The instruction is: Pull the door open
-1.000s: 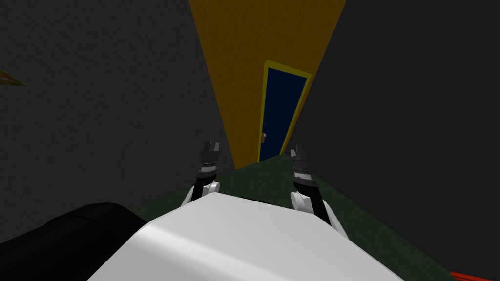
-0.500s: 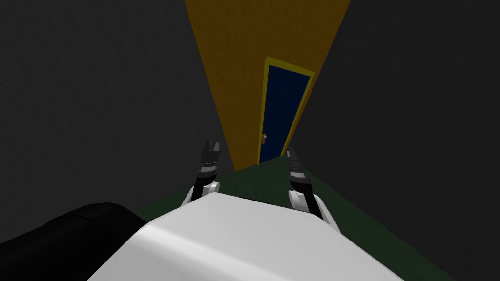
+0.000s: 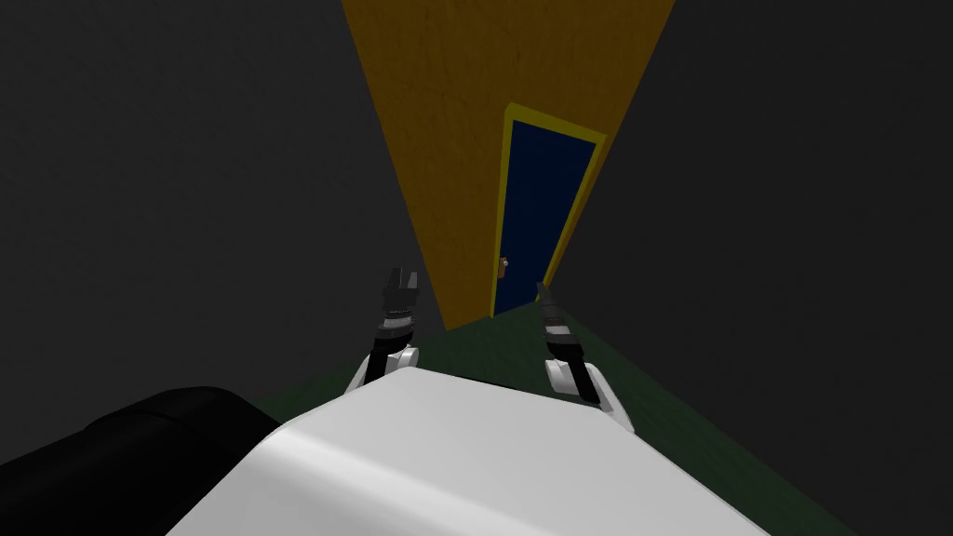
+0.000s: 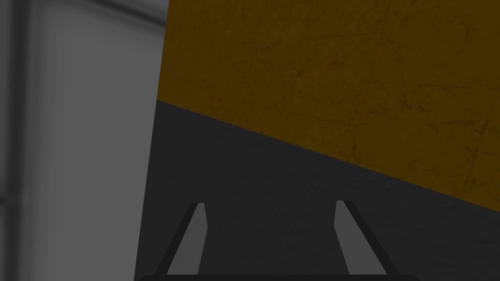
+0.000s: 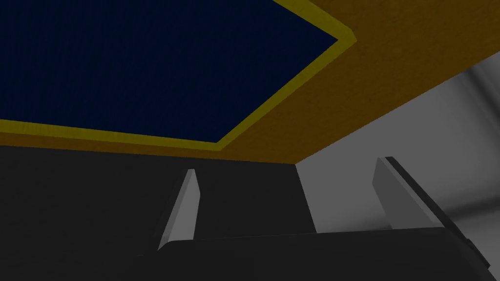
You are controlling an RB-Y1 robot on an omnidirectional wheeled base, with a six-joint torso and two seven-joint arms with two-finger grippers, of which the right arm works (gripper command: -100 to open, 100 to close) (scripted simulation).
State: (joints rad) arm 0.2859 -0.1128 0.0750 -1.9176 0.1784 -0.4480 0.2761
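A dark blue door (image 3: 542,209) in a yellow frame (image 3: 505,205) stands shut in the orange end wall (image 3: 465,140) of a narrow corridor. Its small brown handle (image 3: 503,268) sits on the door's left edge, low down. My right gripper (image 3: 541,290) reaches forward, just right of and below the handle and apart from it. In the right wrist view the right gripper (image 5: 288,166) is open and empty, and the door (image 5: 146,63) lies beyond it. My left gripper (image 3: 401,279) is held up left of the door. In the left wrist view the left gripper (image 4: 268,202) is open and empty.
Dark grey walls (image 3: 186,186) close in on both sides of the corridor. The floor (image 3: 503,344) is dark green. A black rounded shape (image 3: 121,447) lies at my lower left.
My right arm has stretched forward and turned, bringing its gripper nearer the door's foot and handle. The door looks slightly larger, so I have moved closer. The left arm is still.
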